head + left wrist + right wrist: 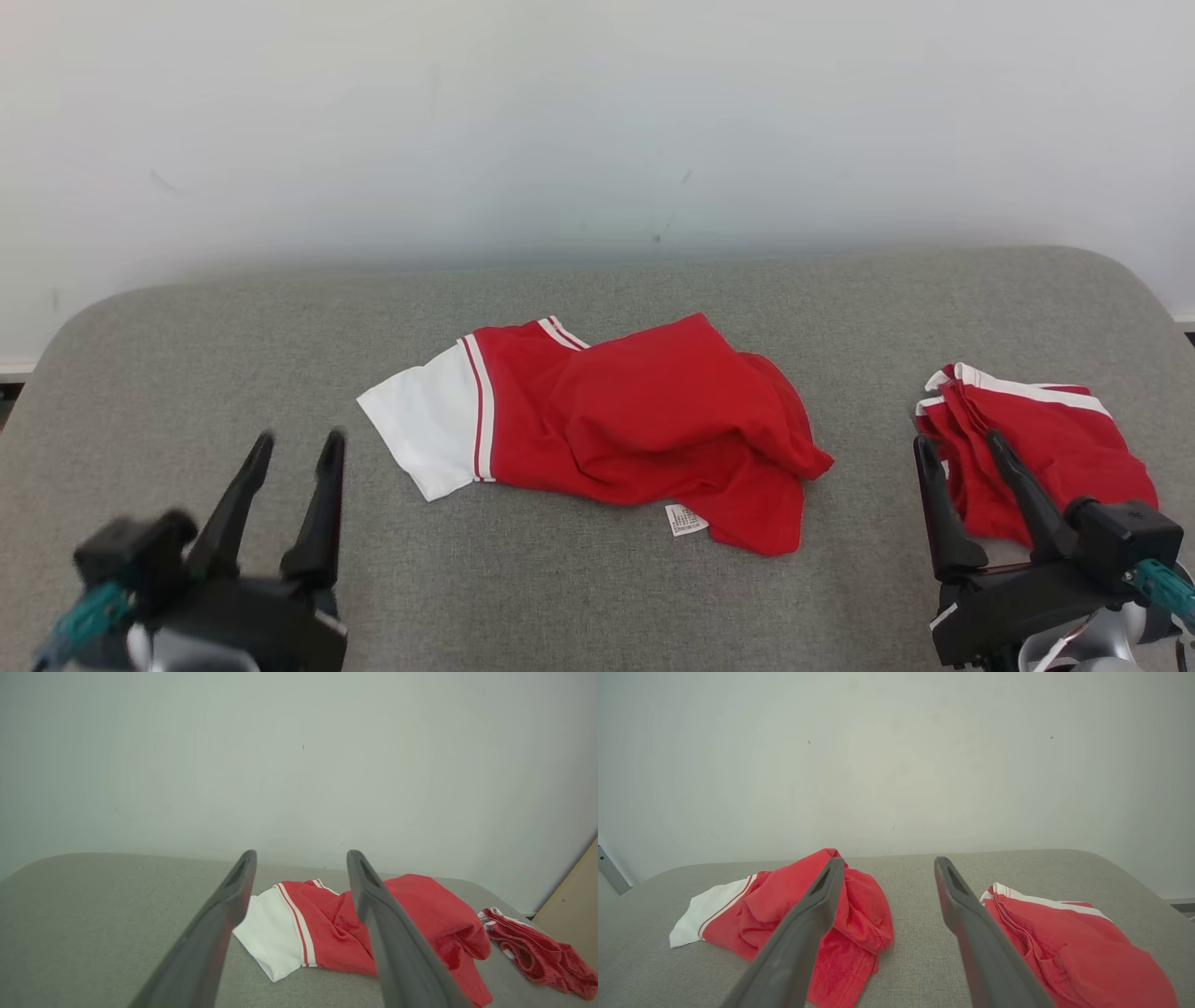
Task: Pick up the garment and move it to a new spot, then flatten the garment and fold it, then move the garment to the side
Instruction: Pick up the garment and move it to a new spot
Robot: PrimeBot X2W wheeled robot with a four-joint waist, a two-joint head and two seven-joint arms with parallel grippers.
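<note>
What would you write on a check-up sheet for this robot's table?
Surface: grey fabric pad, rounded corners.
Job's things: red shirt with a white sleeve, crumpled mid-pad, white label showing.
Clutter: second red garment, bunched at the right.
Grippers: left gripper and right gripper open, holding nothing.
Cables: teal cable at each wrist.
Surroundings: plain white wall.

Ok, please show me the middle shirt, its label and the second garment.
shirt (653, 411): head view, on its red body.
label (686, 520): head view, on the middle of the white tag.
second garment (1074, 429): head view, on its red cloth.
</note>
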